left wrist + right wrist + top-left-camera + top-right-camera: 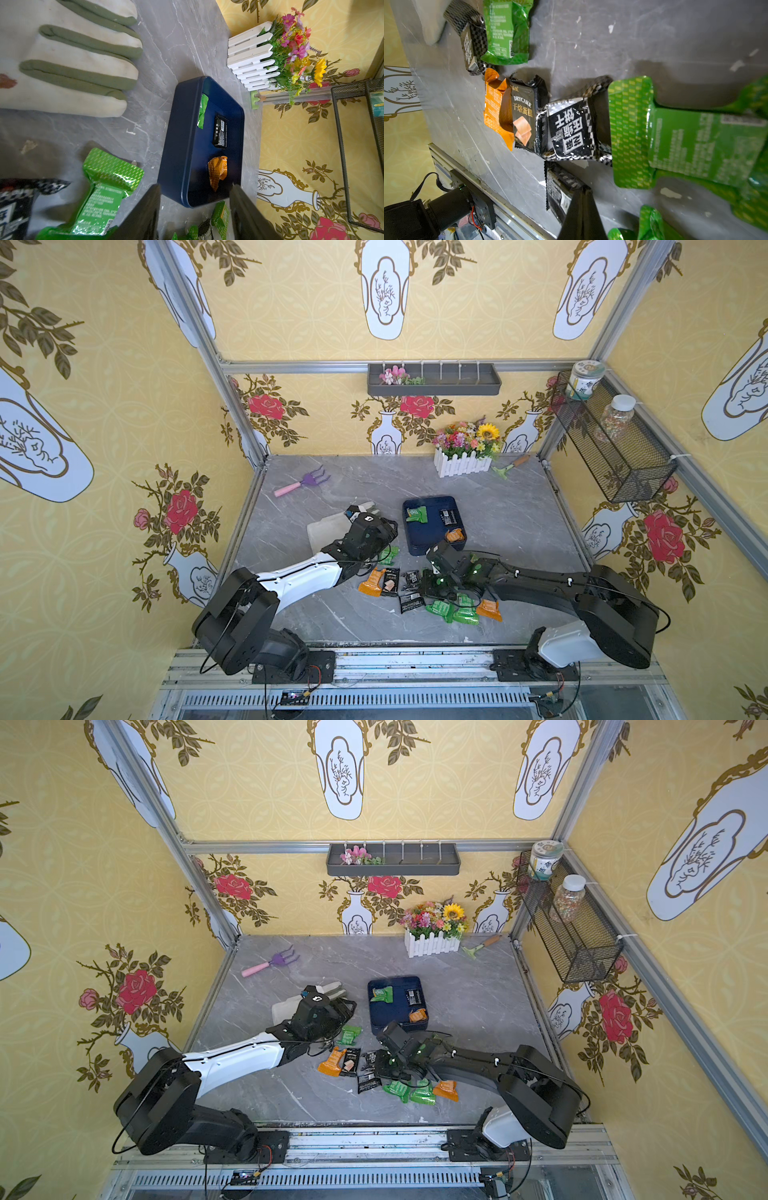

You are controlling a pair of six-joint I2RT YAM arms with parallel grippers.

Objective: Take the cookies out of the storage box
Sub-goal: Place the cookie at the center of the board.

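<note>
Beyond left fingers (145,214), orange cookie packet (217,172), inside storage box (176,145)

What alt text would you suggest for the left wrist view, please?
A navy box on a grey table holds three packets: green, black and orange. The open, empty left gripper frames its near end. A glove and a loose green packet lie nearby; flowers stand beyond.
</note>
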